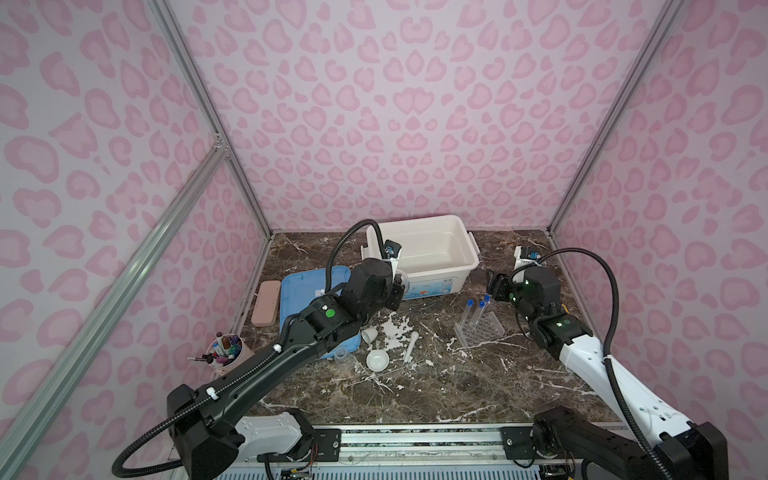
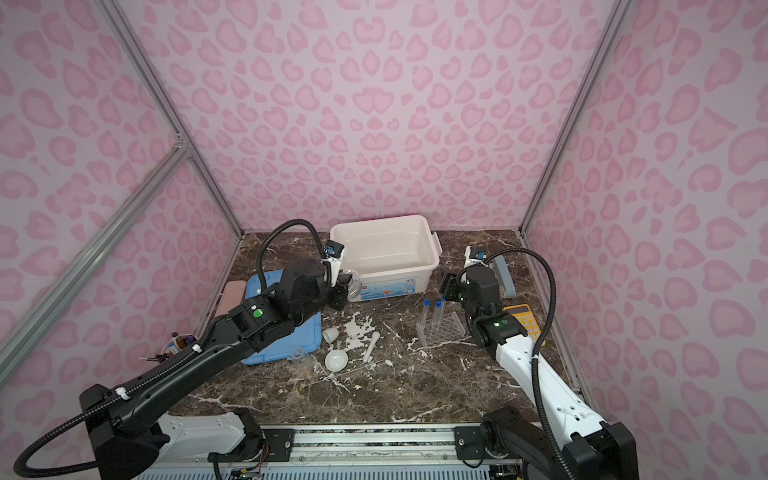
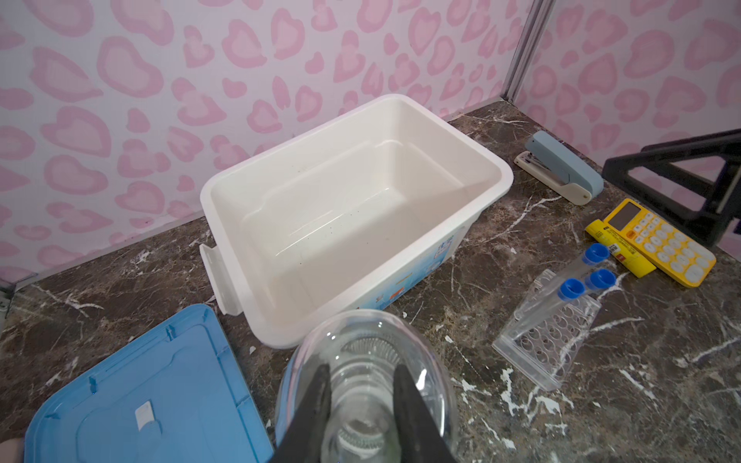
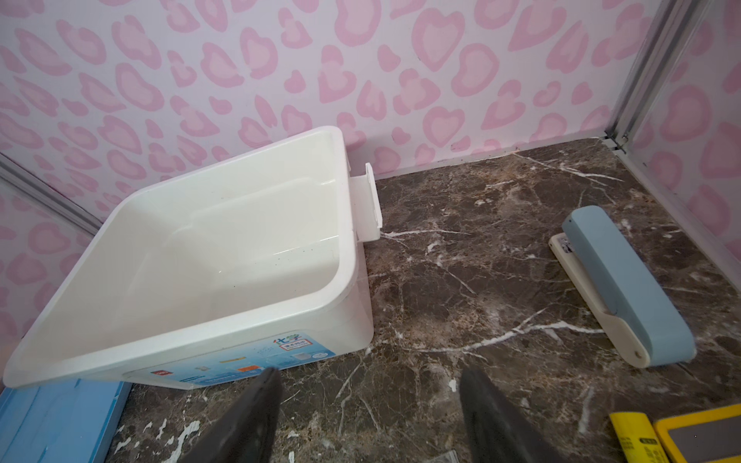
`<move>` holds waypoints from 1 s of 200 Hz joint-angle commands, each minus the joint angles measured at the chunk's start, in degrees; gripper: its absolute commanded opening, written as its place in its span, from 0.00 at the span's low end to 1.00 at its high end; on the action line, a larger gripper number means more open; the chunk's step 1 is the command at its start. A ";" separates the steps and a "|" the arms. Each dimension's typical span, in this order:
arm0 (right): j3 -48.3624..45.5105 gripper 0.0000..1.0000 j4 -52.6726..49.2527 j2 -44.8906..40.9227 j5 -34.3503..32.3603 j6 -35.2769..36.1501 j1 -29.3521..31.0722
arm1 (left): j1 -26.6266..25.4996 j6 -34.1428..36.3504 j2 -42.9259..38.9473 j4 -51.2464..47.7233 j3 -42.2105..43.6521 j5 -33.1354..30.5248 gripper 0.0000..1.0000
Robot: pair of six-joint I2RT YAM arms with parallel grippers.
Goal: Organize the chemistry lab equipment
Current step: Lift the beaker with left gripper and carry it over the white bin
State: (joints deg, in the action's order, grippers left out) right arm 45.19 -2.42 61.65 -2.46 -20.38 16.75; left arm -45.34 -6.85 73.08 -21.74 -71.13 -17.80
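My left fingers (image 3: 317, 395) are closed on the neck of the clear round glass flask (image 3: 363, 340), just beside the white plastic box (image 3: 341, 208) (its near corner), while my right fingers (image 4: 256, 405) stand wide open, empty.

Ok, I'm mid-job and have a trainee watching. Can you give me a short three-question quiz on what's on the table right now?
1. True or false: the white plastic bin has nothing in it.
2. Fill in: the left tool is shut on the neck of the ___.
3. Count: how many blue-capped clear test tubes sit in the clear plastic rack?

Key:
1. True.
2. Clear glass flask.
3. Three.
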 commanded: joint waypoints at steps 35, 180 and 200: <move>3.15 0.72 3.06 4.23 3.50 1.10 -2.30 | 6.83 4.14 9.78 3.59 -10.30 7.96 0.04; 7.44 0.70 4.62 13.21 7.28 0.88 -4.03 | 13.08 8.20 38.76 -5.95 -30.41 12.17 0.04; 7.46 0.70 4.64 13.45 7.30 0.87 -4.03 | 13.75 7.33 40.72 -5.96 -30.50 12.39 0.04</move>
State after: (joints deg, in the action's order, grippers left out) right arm 52.29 1.43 74.63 4.38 -19.75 12.69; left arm -32.32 0.60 112.07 -27.75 -100.55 -5.78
